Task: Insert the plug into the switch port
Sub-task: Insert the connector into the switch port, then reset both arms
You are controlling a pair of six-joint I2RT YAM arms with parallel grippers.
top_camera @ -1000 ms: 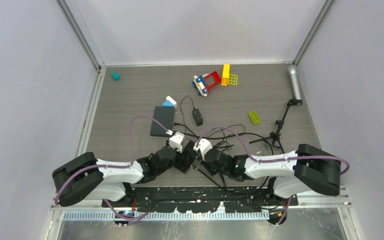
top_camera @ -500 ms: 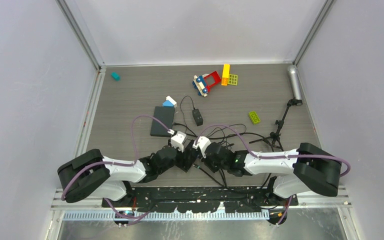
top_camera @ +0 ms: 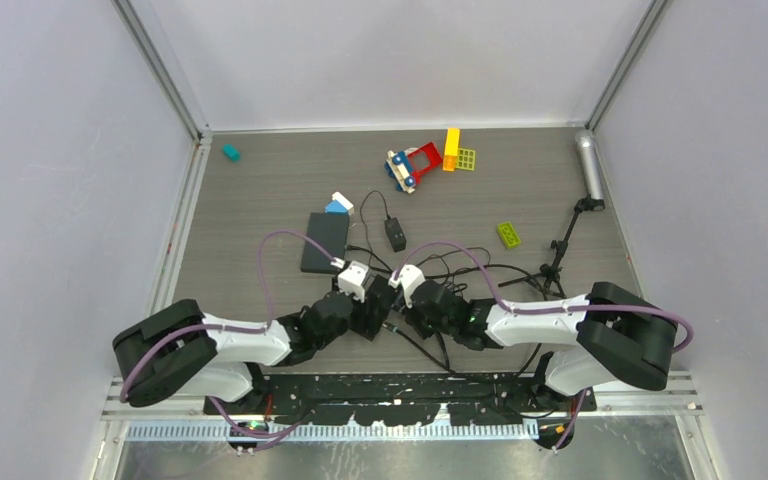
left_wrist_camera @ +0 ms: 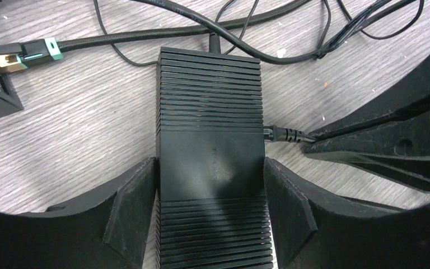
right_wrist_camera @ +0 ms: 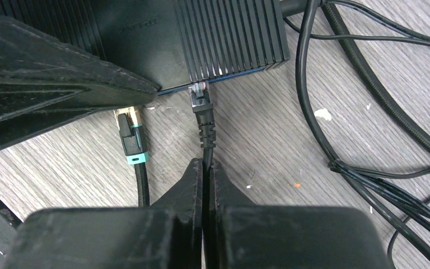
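The switch (left_wrist_camera: 210, 101), a black ribbed box, lies on the wood-grain table (right_wrist_camera: 269, 145) and fills the middle of the left wrist view. The left gripper (left_wrist_camera: 210, 168) straddles it, one finger flat against each long side, clamping it. In the overhead view both arms meet low in the middle of the frame, so the switch is mostly hidden under them.

In the right wrist view, the plug (right_wrist_camera: 202, 112) sits just above centre, its clear tip against the lower edge of the switch at a port. How deep it sits cannot be told. The right gripper (right_wrist_camera: 204, 168) has its fingers pressed together, pinching the cord (right_wrist_camera: 206, 156) just behind the plug's ribbed boot.

A second cable with a teal band (right_wrist_camera: 131, 143) lies just left of the plug, its end plugged into the switch. Loose black wires (right_wrist_camera: 336, 112) loop along the right of that view. Toy bricks (top_camera: 415, 165) lie at the top centre of the overhead view.
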